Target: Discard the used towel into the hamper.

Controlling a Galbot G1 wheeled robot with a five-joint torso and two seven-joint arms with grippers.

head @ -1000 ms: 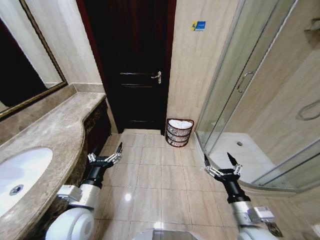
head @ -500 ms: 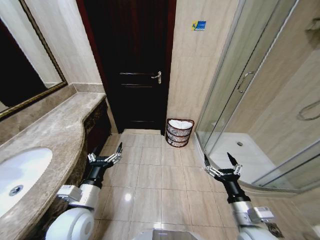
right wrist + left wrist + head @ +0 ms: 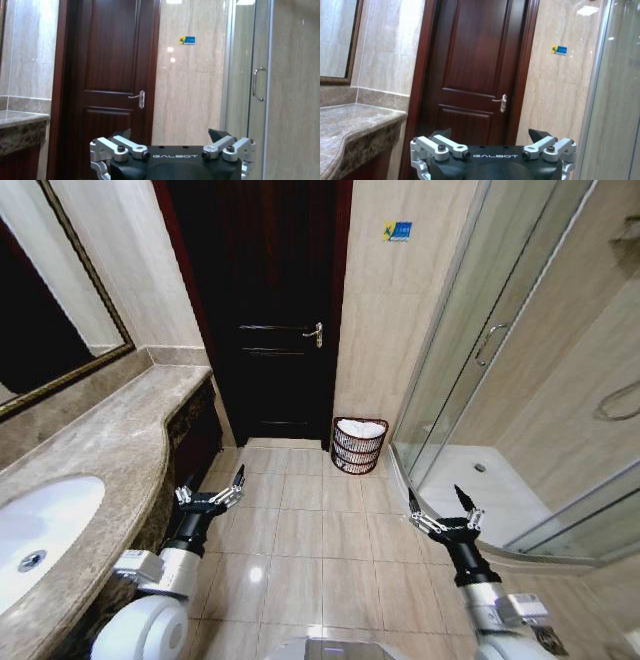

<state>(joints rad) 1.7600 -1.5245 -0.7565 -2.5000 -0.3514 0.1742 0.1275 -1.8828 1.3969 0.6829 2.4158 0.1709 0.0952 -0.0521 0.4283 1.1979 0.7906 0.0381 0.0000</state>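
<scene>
Both grippers spread, empty | hamper [image 3: 359, 444] well ahead, between them

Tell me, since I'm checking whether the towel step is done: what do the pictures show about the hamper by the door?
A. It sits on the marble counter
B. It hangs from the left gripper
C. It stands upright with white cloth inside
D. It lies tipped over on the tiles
C: in the head view the hamper stands upright on the floor tiles between the dark door and the shower enclosure, with white cloth at its top.
</scene>
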